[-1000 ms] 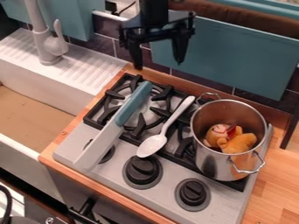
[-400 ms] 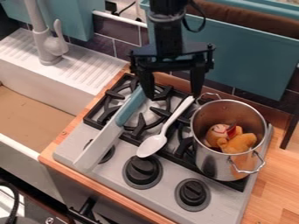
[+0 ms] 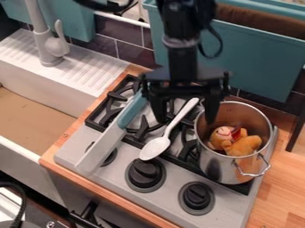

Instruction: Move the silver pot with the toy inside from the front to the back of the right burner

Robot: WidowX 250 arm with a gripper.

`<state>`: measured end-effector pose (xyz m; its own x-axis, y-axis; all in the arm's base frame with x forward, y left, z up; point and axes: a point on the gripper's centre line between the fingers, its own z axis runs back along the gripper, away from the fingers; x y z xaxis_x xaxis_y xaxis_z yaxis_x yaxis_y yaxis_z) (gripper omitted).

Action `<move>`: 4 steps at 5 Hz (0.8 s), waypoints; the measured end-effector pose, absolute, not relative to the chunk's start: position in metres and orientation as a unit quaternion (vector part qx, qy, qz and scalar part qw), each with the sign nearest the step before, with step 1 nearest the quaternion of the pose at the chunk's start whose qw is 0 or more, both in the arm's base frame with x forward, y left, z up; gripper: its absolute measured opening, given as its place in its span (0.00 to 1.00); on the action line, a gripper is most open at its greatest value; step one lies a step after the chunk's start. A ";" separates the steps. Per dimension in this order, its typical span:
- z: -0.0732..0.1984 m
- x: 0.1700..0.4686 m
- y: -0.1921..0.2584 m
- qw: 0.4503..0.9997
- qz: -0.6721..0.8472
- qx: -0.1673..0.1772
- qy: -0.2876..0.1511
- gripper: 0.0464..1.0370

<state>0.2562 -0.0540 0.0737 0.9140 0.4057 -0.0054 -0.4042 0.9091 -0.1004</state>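
The pot (image 3: 229, 167) is smooth, glossy metal, and the toy (image 3: 243, 145) in it looks like soft, matt plush. The spoon (image 3: 155, 148) seems to be smooth plastic, lightly shiny. Matt grey covers the stove top (image 3: 170, 178), with dull black grates (image 3: 142, 128). The surface (image 3: 285, 178) is smooth wood with visible grain; the wall tiles (image 3: 132, 53) have a soft sheen.

arm (image 3: 182, 62): upright | gripper (image 3: 185, 120): pointing down | 2 fingers (image 3: 159, 106): spread (well apart)
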 end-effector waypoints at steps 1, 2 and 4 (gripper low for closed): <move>0.066 0.255 -0.058 0.974 0.223 -0.042 -0.025 0.96; 0.053 0.253 -0.062 0.972 0.229 -0.041 -0.034 0.96; 0.042 0.256 -0.065 0.965 0.253 -0.053 -0.045 0.96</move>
